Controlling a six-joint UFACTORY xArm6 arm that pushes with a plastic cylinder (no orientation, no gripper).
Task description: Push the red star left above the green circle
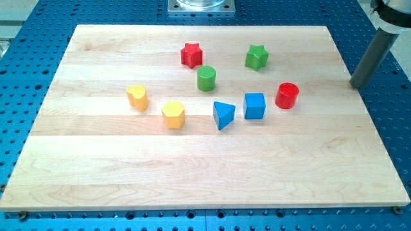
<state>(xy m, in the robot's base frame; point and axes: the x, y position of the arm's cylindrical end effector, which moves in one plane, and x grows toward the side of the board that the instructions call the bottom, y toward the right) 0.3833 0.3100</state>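
The red star (191, 55) lies near the view's top centre of the wooden board (96, 160). The green circle (206, 78) sits just below and to the right of it, a small gap between them. My rod comes down at the view's right edge, and my tip (360, 85) rests at the board's right edge, far to the right of both blocks and apart from every block.
A green star (256, 57) lies right of the red star. A red cylinder (287, 95), a blue cube (254, 106) and a blue triangle (223, 115) lie below. A yellow hexagon (173, 114) and another yellow block (137, 97) lie to the left. Blue perforated table surrounds the board.
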